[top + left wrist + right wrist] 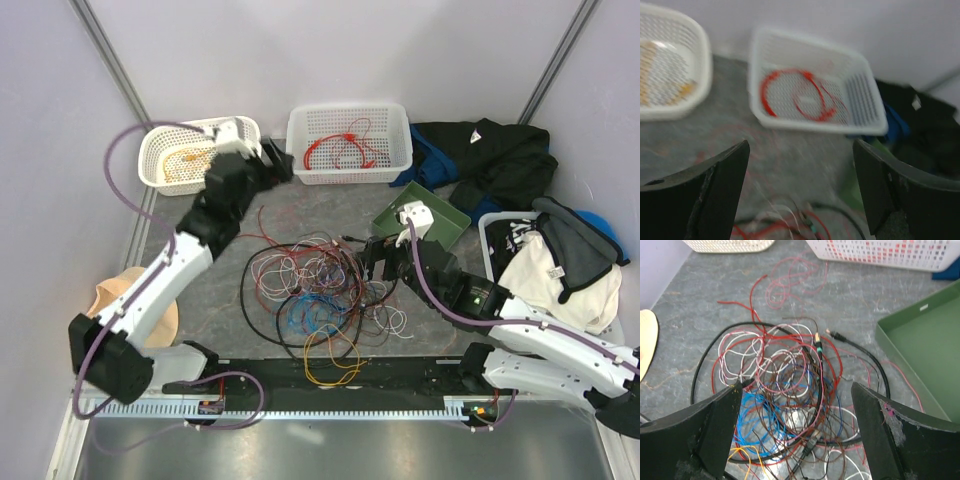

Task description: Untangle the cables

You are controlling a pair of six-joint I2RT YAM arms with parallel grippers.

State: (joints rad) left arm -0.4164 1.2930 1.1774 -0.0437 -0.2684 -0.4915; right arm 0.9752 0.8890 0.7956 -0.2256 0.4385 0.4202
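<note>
A tangle of cables (315,295) lies in the middle of the grey table: red, white, blue, brown and pink wires, an orange loop at the front and a thicker black cable around it. In the right wrist view the tangle (790,385) fills the space below my open, empty right gripper (797,412). My right gripper (372,262) hangs at the tangle's right edge. My left gripper (272,165) is open and empty, raised beyond the tangle near the baskets. The blurred left wrist view shows the tangle's far edge (790,222) under the left gripper (802,192).
A white basket (350,143) holding a coiled red cable (797,95) stands at the back centre. A smaller white basket (190,155) is at the back left. A green tray (425,215) and dark clothes (500,160) lie right; a laundry bin (545,260) stands far right.
</note>
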